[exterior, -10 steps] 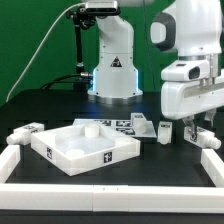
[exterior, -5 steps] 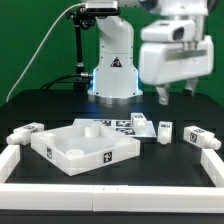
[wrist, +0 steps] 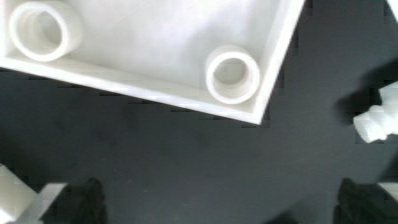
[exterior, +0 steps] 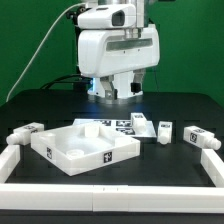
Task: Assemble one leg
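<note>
Far-left leg: a white far-left leg (exterior: 25, 132) lies on its side on the black desk (exterior: 40, 108), near the tabletop's corner and well apart from the tool.
Tabletop: the white square tabletop (exterior: 82, 148) lies flat left of centre with its round sockets (wrist: 231, 76) facing up. None of the sockets in view holds a leg.
Tool: the tool (exterior: 120, 92) hangs over the desk behind the tabletop. In the wrist view its dark fingers (wrist: 71, 200) stand wide apart with only bare desk between them, so it grips nothing.
Marker board: the marker board (exterior: 120, 125) lies flat just behind the tabletop.
Middle leg: the middle leg (exterior: 141, 121) lies on the marker board.
Third leg: the third leg (exterior: 163, 131) lies near it.
Far-right leg: the far-right leg (exterior: 203, 139) lies towards the exterior view's right, close to the white rail (exterior: 110, 195).
Stage, judged: no leg is picked or fitted yet.
Risk, grasp: a leg lying on its side may roll or skid if the fingers close off-centre.
Risk, collision: a low descent here could strike the tabletop's edge and shift it, leaving the sockets out of line.
Risk, insertion: a tilted leg would likely jam at a socket's mouth.
</note>
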Tool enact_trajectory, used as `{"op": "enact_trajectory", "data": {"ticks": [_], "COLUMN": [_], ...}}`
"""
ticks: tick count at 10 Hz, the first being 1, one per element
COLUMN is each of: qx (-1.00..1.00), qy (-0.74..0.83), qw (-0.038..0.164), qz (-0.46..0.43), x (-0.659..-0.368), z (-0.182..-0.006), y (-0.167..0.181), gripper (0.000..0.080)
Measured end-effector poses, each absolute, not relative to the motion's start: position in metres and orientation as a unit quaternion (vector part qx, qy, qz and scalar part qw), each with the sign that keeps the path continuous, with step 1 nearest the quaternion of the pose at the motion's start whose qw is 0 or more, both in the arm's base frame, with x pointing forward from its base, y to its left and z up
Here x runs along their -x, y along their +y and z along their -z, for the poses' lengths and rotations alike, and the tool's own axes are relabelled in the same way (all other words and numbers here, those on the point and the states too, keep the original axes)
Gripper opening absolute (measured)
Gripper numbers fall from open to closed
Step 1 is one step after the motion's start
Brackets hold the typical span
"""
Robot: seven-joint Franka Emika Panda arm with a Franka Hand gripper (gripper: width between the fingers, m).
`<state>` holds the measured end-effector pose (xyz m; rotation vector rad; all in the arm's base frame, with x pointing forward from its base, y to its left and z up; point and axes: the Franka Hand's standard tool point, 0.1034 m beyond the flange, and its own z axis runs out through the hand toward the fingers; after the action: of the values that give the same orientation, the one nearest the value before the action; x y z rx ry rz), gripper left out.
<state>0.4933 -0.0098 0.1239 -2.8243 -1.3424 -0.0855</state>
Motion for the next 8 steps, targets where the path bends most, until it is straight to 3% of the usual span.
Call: {"op": "enact_trajectory", "data": {"ticks": [3,5,7,8], "qx": [0.896,0.891,0.881,0.881], "qy": [-0.444,-0.454,-0.473,-0.472], "qw": [0.008,0.009,0.016,0.023], "qz": [0.025,0.013,0.002,-0.005], "x": [-0.494,-0.513,-0.530,-0.535], "z": [-0.121,-0.108,-0.074,-0.068], "y": [-0.016,-0.069,-0.122,-0.125], "gripper": [0.0649,0.0649,0.0649,0.0649]}}
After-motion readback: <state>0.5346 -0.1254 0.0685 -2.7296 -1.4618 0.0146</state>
